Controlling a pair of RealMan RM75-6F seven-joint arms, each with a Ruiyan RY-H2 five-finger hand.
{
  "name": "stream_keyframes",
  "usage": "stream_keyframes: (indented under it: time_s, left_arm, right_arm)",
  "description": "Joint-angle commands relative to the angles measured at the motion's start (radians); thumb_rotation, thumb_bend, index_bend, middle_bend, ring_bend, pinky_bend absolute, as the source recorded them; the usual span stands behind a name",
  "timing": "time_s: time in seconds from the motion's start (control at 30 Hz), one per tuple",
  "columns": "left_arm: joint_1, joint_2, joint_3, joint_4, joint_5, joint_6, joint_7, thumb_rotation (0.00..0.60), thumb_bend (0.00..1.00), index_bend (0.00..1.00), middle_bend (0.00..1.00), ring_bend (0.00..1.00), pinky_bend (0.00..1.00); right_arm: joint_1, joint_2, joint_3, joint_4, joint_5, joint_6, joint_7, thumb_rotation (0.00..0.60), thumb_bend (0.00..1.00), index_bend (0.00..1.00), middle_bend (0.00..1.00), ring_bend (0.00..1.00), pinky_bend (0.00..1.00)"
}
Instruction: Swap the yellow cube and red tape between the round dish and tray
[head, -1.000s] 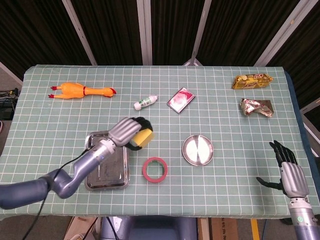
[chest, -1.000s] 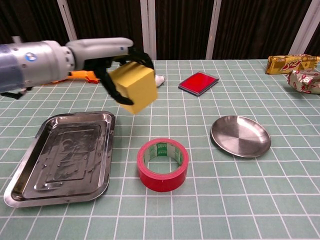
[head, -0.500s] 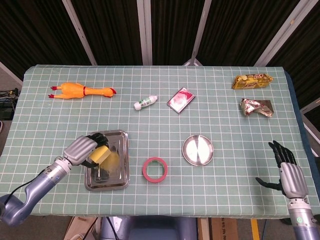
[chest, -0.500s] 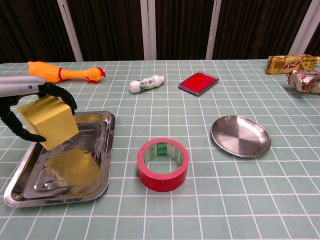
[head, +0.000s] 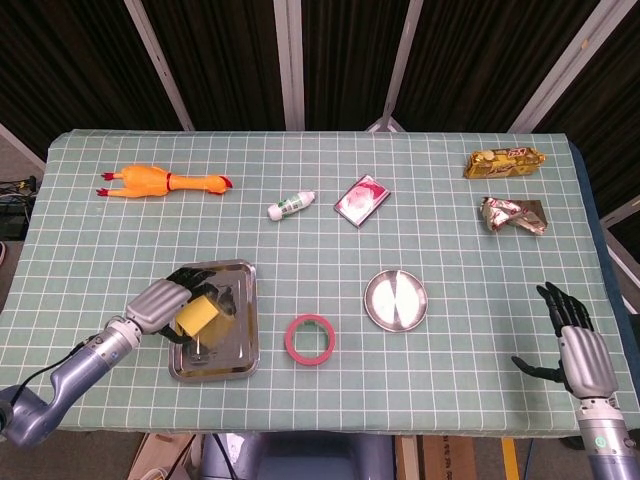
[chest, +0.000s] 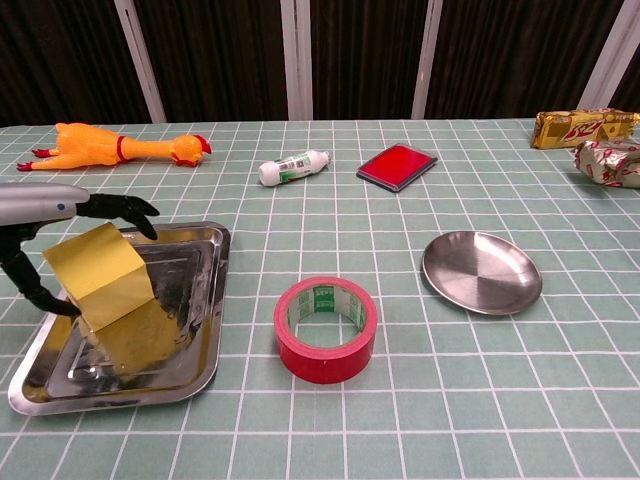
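Observation:
The yellow cube (head: 197, 313) (chest: 98, 270) sits tilted in the steel tray (head: 252, 320) (chest: 215, 300), its lower corner touching the tray floor. My left hand (head: 160, 298) (chest: 75, 205) hovers at the tray's left side, fingers stretched out above the cube's top and thumb beside its left edge. The red tape (head: 290, 340) (chest: 325, 350) stands on the table between the tray and the round dish (head: 395, 299) (chest: 482, 270), which holds nothing. My right hand (head: 580, 345) hovers over the table's right edge with its fingers apart and nothing in it.
A rubber chicken (head: 160, 182) (chest: 120, 143) lies at the back left. A white tube (head: 291, 206) and a flat red box (head: 362, 198) lie mid-table. Two snack packets (head: 505, 160) (head: 512, 214) sit at the back right.
My left hand carried the cube from above the tape leftward and down into the tray. Its fingers have now spread off the cube's top. The right hand has not moved.

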Motion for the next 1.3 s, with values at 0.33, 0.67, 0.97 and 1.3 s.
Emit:
stream_keyframes:
  time_s: [0.33,0.67,0.97,1.3]
  left_arm:
    - [0.302,0.080,0.019,-0.107,0.115,0.557,0.137,0.600,0.00,0.19,0.00,0.00,0.00]
    - [0.446,0.052,0.028,-0.039,0.134,0.718,0.111,0.600,0.00,0.19,0.00,0.00,0.00]
    - [0.457,0.051,0.001,-0.031,0.121,0.689,0.086,0.600,0.00,0.19,0.00,0.00,0.00]
    - [0.475,0.051,-0.027,-0.017,0.127,0.702,0.063,0.600,0.00,0.19,0.00,0.00,0.00]
  right_arm:
    - [0.057,0.007,-0.006,-0.065,-0.107,-0.022,-0.065,0.600,0.04,0.02,0.00,0.01,0.00]
    - [0.303,-0.007,0.013,-0.342,-0.226,-0.322,-0.206,0.600,0.04,0.02,0.00,0.00,0.00]
    - [0.492,-0.177,0.080,-0.435,0.080,-0.580,-0.416,0.600,0.04,0.02,0.00,0.00,0.00]
    - [0.588,-0.412,0.100,-0.290,0.288,-0.503,-0.620,0.600,0.05,0.01,0.00,0.00,0.00]
